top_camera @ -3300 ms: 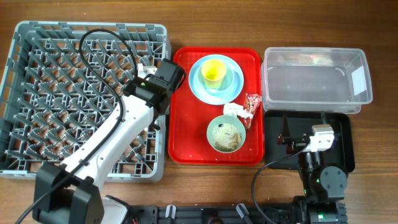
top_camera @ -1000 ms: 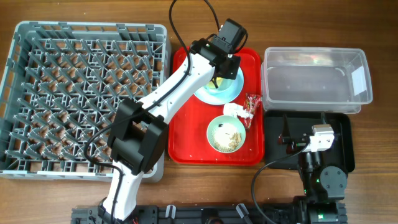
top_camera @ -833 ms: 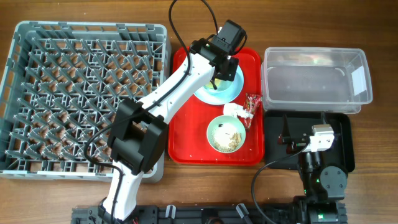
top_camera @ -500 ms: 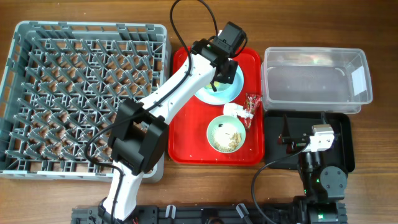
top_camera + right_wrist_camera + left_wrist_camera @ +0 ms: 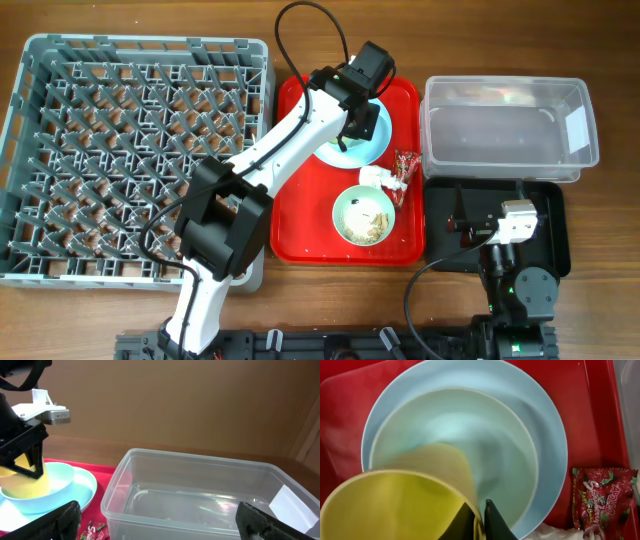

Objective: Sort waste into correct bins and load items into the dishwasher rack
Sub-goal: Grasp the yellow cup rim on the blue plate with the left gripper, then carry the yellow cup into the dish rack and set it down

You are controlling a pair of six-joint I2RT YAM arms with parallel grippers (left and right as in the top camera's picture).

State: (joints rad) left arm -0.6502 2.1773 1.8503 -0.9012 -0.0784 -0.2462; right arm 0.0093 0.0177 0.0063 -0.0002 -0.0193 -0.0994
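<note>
Left gripper [image 5: 479,510] pinches one wall of the yellow plastic cup [image 5: 395,505], which sits in, or possibly just above, the small pale blue bowl [image 5: 485,445] on the pale blue round plate [image 5: 550,440] beneath. The large grey lattice dishwasher rack [image 5: 150,42] lies leftward, well apart, beyond its raised wall. Right gripper [image 5: 162,522], farther off, stands spread.

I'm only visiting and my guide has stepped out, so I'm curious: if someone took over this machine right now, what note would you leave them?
Left pincer: shut on the rim of the yellow cup, which sits in the small blue bowl on the blue plate, on the red tray.
Right pincer: open, empty, facing the clear tub, over the black tray.
Done: no waste sorted, one utensil loaded; the dishwasher rack holds no other dishes.
To do: cup, bowls and plate to the rack; red snack wrapper, white tissue and food scraps in the mint green bowl to the bins.
</note>
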